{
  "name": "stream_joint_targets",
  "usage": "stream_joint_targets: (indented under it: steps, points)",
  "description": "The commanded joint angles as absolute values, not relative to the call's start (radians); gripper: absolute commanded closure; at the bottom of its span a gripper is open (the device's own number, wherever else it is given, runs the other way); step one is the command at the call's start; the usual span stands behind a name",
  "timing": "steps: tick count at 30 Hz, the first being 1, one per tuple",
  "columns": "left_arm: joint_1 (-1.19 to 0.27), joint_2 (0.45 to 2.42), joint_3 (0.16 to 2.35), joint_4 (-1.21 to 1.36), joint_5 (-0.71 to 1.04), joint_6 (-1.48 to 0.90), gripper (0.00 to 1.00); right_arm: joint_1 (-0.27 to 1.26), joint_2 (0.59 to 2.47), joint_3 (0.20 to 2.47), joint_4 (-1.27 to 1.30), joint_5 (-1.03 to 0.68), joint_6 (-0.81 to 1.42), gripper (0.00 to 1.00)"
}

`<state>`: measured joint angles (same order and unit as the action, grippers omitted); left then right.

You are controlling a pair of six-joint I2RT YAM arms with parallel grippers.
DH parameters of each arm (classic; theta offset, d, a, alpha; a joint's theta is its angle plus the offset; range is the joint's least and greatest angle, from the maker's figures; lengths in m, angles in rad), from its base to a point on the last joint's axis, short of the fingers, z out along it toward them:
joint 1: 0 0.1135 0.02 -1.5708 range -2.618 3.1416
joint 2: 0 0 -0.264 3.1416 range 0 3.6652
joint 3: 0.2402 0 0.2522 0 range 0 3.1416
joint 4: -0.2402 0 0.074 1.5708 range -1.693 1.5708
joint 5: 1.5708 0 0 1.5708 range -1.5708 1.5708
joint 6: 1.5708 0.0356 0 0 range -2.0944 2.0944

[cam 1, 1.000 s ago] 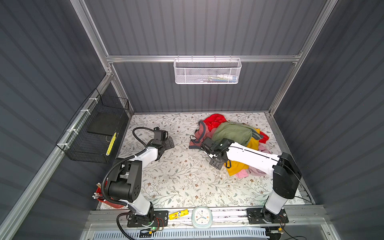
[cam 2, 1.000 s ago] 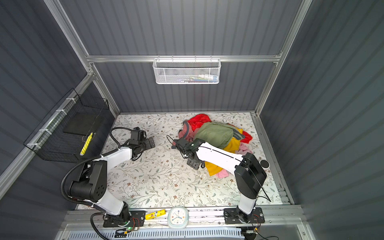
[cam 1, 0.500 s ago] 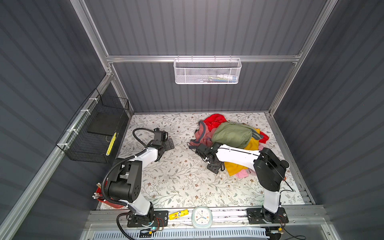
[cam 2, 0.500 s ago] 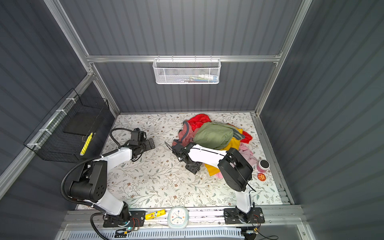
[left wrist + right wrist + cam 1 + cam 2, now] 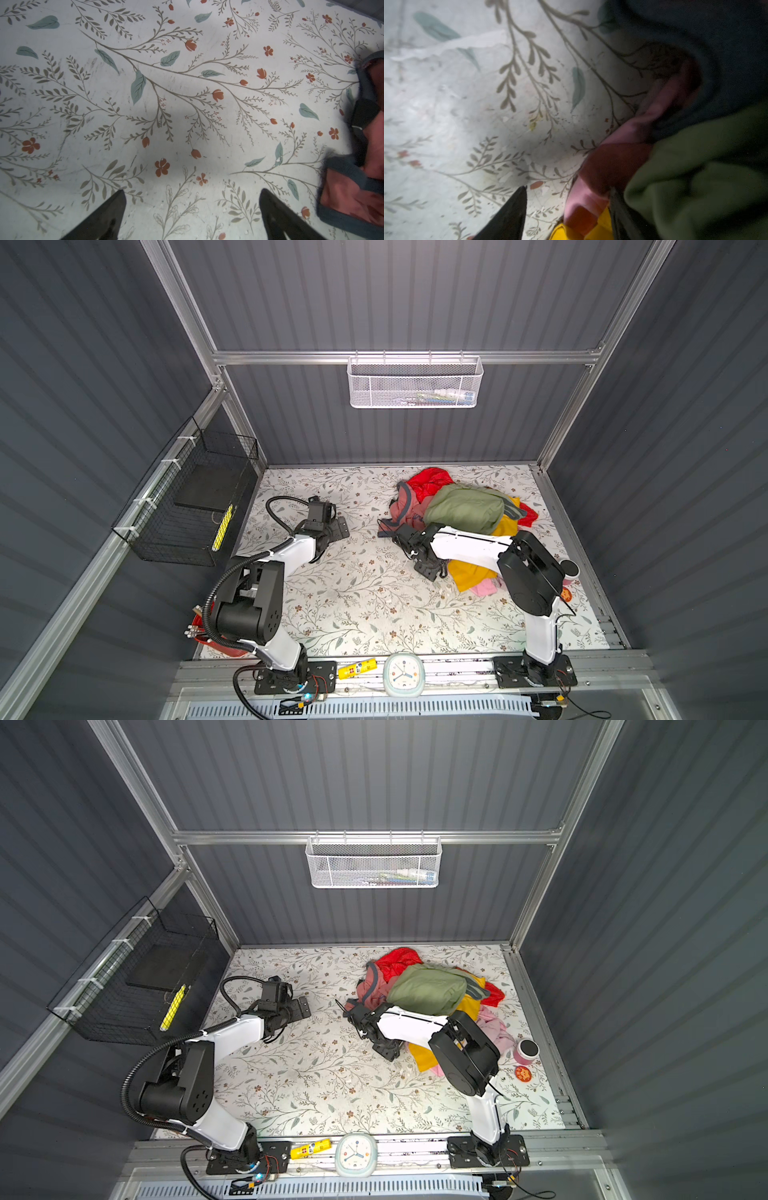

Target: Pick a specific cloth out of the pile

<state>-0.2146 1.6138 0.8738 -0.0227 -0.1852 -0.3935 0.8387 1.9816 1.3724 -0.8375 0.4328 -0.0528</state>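
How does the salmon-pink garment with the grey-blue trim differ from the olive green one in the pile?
The salmon-pink garment has grey-blue trim bands; the olive green garment looks plain. In both top views the salmon-pink one lies at the left edge of the pile, spilling onto the table, while the green one sits on top, mid-heap. Both are crumpled.

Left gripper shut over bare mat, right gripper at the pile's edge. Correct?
No: the left gripper is open, fingers wide apart in the left wrist view. Rest holds: it is over bare mat, and the right gripper is at the pile edge.
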Motion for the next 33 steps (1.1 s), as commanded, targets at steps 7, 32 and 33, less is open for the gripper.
stream_joint_targets:
  steps: [7,32,33]
  points:
    - [-0.216,1.611,0.887,-0.040,-0.166,-0.388,0.00,0.787,2.022,1.335,-0.793,0.433,-0.074,0.66]
    - [-0.291,1.662,0.977,-0.078,-0.166,-0.326,0.00,0.762,1.644,1.539,-0.934,0.463,0.000,1.00]
    - [-0.296,1.663,0.981,-0.078,-0.164,-0.322,0.00,0.753,1.628,1.556,-0.934,0.455,0.004,1.00]
